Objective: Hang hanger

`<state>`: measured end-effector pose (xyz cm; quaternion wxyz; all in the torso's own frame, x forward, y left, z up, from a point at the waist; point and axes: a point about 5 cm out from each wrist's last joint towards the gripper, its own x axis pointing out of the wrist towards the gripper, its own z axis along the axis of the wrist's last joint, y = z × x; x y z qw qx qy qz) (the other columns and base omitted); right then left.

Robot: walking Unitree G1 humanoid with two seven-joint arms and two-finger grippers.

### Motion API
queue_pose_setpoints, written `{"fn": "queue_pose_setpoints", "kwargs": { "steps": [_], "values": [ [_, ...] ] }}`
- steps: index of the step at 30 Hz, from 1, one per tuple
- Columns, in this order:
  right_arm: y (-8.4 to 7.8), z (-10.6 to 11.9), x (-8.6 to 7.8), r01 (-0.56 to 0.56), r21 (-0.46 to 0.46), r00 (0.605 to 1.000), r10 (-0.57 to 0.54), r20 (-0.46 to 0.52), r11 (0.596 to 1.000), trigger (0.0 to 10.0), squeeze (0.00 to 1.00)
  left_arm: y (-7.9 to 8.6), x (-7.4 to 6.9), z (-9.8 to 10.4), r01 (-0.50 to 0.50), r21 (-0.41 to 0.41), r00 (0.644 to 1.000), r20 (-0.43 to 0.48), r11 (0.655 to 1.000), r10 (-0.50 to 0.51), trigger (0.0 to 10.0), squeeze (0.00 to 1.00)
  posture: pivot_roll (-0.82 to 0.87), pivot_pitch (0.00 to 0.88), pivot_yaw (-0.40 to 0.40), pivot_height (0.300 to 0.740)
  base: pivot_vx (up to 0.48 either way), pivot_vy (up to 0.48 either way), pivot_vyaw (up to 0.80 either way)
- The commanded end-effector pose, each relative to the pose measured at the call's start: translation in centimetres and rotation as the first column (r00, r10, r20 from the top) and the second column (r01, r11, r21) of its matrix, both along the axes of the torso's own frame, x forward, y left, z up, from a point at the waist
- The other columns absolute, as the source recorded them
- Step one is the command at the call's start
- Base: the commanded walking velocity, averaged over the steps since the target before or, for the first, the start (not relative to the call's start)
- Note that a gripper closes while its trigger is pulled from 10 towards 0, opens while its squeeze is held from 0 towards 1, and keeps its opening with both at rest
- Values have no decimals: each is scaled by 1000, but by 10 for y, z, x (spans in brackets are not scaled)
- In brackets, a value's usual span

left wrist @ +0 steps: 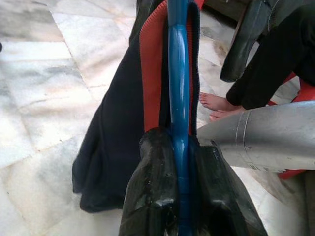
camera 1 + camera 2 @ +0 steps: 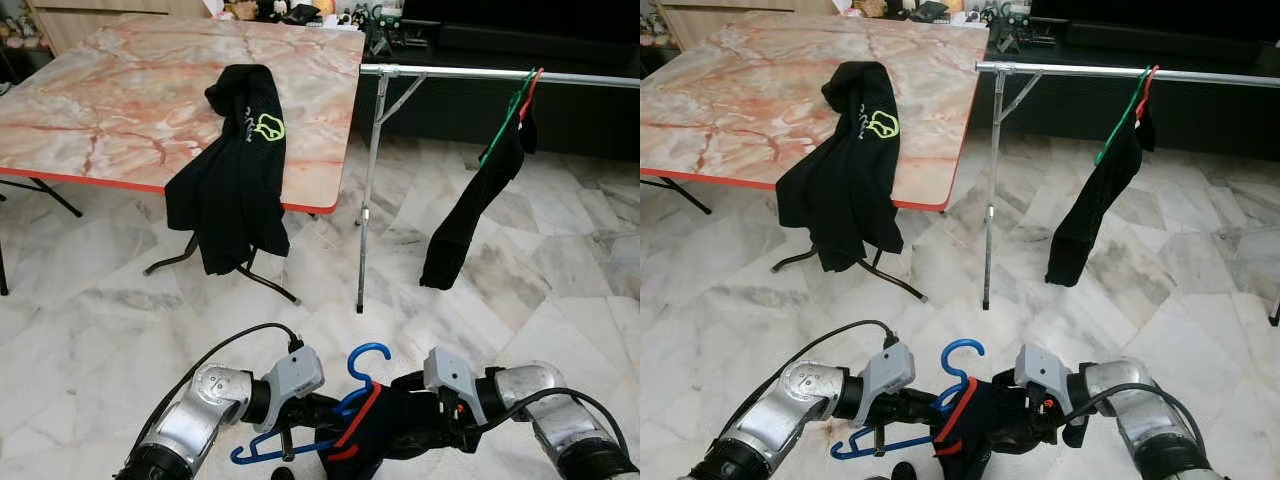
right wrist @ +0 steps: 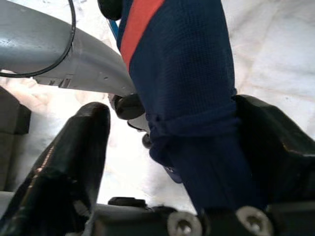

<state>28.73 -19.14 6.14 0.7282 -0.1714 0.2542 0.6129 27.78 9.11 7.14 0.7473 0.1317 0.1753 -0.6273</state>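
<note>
We note a marble-patterned folding table with a red edge (image 2: 120, 110) at far left, a black shirt with a green logo (image 2: 235, 170) draped over its edge. Low before us, the left gripper (image 1: 179, 196) has its fingers clamped on a blue plastic hanger (image 2: 355, 385) carrying a dark navy garment with red trim (image 2: 385, 425). The right gripper (image 3: 162, 162) stands parted around that cloth. Beyond, a silver metal rail (image 2: 470, 72) bears another hung black garment (image 2: 475, 205).

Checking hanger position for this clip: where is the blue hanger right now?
In the eye views the blue hanger is low and central, over the floor between both arms, clamped in the left pincer, with a dark garment on it.
</note>
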Motion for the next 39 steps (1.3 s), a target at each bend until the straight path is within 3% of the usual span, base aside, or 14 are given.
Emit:
{"fn": "queue_pose_setpoints", "kwargs": {
  "steps": [1, 25, 39],
  "values": [
    [0, -5, -4, -17, -8, 1000, 16, -21, 1000, 0, 0, -4, 0, 8, 32, -25, 999, 18, 999, -32, 10000, 0, -30, 200, 22, 740, 0, 0, 0],
    [14, -4, -5, -54, 29, 998, 54, 18, 998, 0, 0, 16, -3, 13, 40, 28, 999, -5, 999, -40, 10000, 0, 15, 245, 87, 740, 0, 0, 0],
    [10, 1, -4, -65, 18, 998, 64, 28, 998, 0, 0, 12, 2, 13, 5, 27, 1000, 8, 1000, -5, 10000, 0, 9, 226, 66, 740, 0, 0, 0]
  ]
}}
